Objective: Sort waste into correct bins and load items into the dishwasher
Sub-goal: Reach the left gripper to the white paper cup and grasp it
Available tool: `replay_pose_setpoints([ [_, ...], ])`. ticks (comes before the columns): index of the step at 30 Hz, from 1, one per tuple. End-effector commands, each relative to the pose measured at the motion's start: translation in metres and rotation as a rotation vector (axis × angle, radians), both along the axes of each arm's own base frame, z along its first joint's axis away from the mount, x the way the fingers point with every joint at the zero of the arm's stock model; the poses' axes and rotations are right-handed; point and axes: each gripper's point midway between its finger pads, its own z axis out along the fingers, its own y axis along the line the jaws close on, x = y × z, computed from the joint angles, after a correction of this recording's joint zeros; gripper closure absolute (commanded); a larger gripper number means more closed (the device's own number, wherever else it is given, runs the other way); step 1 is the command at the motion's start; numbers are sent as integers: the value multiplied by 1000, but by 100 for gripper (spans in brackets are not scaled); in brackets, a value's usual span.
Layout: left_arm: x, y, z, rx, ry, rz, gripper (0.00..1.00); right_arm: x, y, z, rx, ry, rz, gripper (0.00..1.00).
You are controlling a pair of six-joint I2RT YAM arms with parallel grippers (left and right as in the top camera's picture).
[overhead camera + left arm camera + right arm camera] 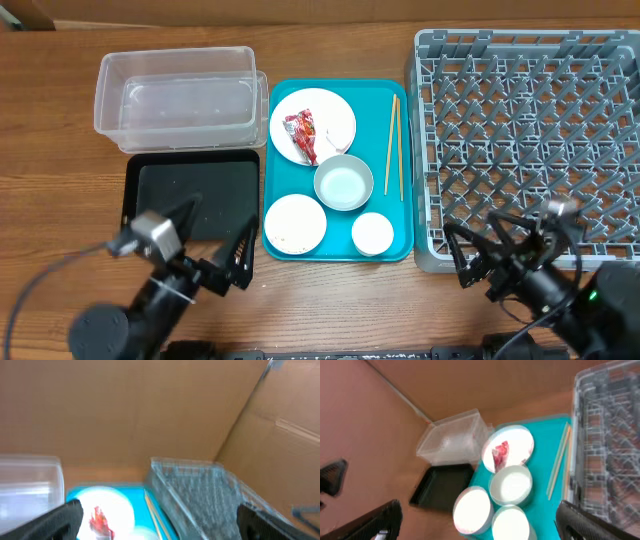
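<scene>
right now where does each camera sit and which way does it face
Overhead: above the table, looking straight down on clear tub, black tray, teal tray, grey rack; left arm and right arm show at the bottom.
Left wrist: well above the table, facing forward at a cardboard wall; its fingers in both lower corners.
Right wrist: about as high, tilted down over the tray; fingers likewise.
Shared: both wrist views show the red wrapper, chopsticks and rack.

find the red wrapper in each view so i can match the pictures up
overhead: wrapper on the far plate, upper middle of the picture.
left wrist: wrapper low and left of centre, blurred, on the same plate.
right wrist: wrapper just above centre, on that plate.
shared landmark: the chopsticks lie right of the plate in all three views.
</scene>
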Motion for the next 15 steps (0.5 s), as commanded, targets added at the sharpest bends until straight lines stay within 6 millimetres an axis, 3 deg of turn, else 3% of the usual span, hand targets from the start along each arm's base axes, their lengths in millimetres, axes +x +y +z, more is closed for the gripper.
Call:
replay_pose_setpoints([
  [1,2,-16,28,77,43,-114,0,8,-10,30,-129,0,-17,0],
  [7,15,-26,30,70,252,-198,0,9,-6,41,-171,130,42,0],
  [10,12,-40,18,18,349,-300,0,10,-4,34,-167,176,54,0],
  [15,25,-42,-6,-1,464,-313,0,9,-2,33,-155,192,68,0],
])
